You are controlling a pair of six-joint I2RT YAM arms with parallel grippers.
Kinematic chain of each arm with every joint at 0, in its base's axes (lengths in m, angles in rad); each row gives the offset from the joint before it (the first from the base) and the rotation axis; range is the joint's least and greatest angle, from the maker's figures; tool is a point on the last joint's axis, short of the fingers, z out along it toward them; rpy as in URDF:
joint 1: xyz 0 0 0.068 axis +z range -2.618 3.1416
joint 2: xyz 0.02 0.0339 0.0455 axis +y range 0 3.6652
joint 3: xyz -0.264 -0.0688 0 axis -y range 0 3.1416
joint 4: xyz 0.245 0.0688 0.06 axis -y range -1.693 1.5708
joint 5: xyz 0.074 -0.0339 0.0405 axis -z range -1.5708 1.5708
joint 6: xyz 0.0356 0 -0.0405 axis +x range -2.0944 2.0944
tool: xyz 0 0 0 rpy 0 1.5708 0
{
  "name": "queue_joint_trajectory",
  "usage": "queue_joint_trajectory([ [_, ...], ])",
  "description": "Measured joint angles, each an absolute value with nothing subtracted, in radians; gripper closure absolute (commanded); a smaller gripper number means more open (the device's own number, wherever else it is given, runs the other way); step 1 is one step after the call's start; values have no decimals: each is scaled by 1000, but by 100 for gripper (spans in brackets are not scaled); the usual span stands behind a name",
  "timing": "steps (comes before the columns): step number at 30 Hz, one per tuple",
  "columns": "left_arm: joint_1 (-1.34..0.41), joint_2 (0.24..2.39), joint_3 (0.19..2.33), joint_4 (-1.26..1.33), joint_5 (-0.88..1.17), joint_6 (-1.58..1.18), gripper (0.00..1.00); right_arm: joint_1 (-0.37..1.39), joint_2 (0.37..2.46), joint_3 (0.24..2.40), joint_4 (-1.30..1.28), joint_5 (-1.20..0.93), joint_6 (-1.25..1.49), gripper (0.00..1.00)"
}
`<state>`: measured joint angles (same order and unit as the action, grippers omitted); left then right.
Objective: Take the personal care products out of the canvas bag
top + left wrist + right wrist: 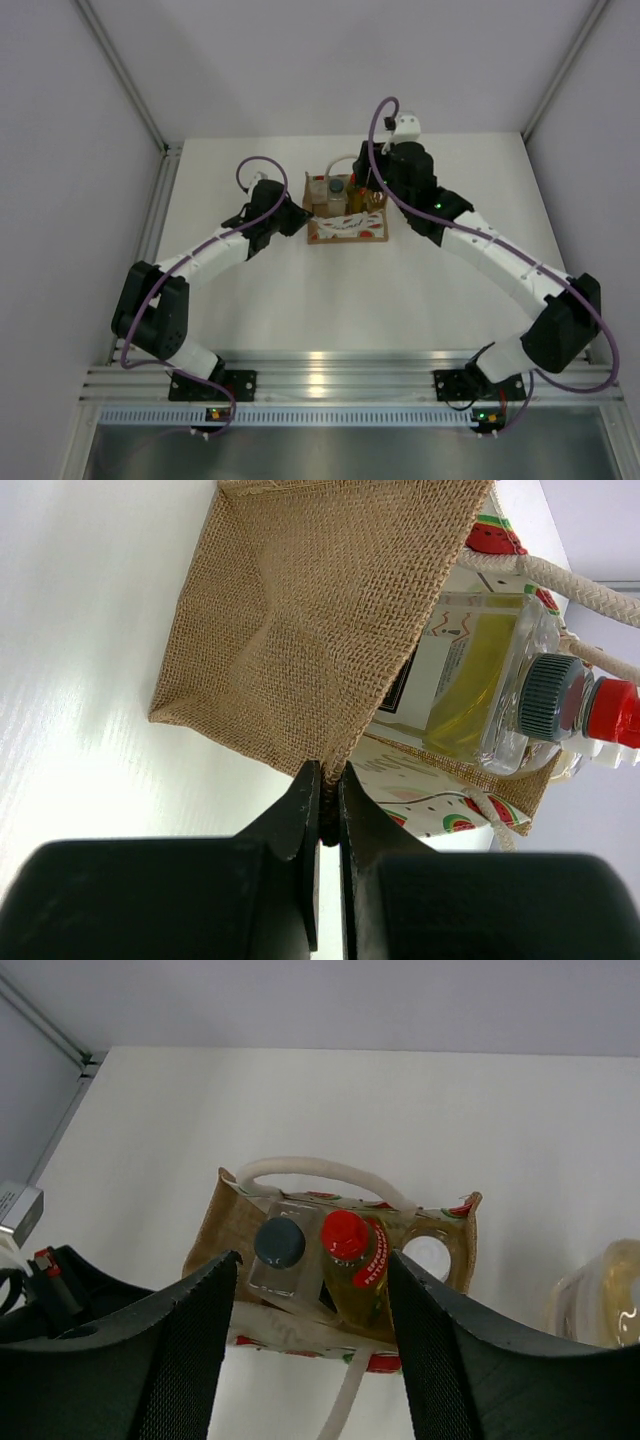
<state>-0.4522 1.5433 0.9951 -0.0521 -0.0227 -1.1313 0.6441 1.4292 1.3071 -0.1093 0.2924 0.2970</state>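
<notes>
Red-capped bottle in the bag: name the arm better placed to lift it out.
Right. The right gripper, open, hovers over the red-capped bottle; the left gripper is shut on the edge of the canvas bag.

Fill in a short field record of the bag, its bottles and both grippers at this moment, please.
canvas bag: standing on the table, top open
left gripper: shut on the bag's burlap edge
right gripper: open, empty, above the bag
in bag: grey-capped bottle, red-capped bottle, white-capped bottle
outside bag: amber item beside it, cut off by the right wrist view
</notes>
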Motion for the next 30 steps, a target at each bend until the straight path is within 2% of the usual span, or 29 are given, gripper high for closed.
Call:
queue_joint_trajectory([
  [5, -452, 1543, 995, -52, -22, -1131, 100, 713, 1573, 1457, -191, 400, 357, 40],
  [11, -452, 1543, 997, -54, -22, -1131, 100, 780, 1709, 1522, -287, 481, 397, 40],
  [30, -452, 1543, 999, -56, -22, -1130, 100, 809, 1921, 1692, -385, 549, 445, 41],
])
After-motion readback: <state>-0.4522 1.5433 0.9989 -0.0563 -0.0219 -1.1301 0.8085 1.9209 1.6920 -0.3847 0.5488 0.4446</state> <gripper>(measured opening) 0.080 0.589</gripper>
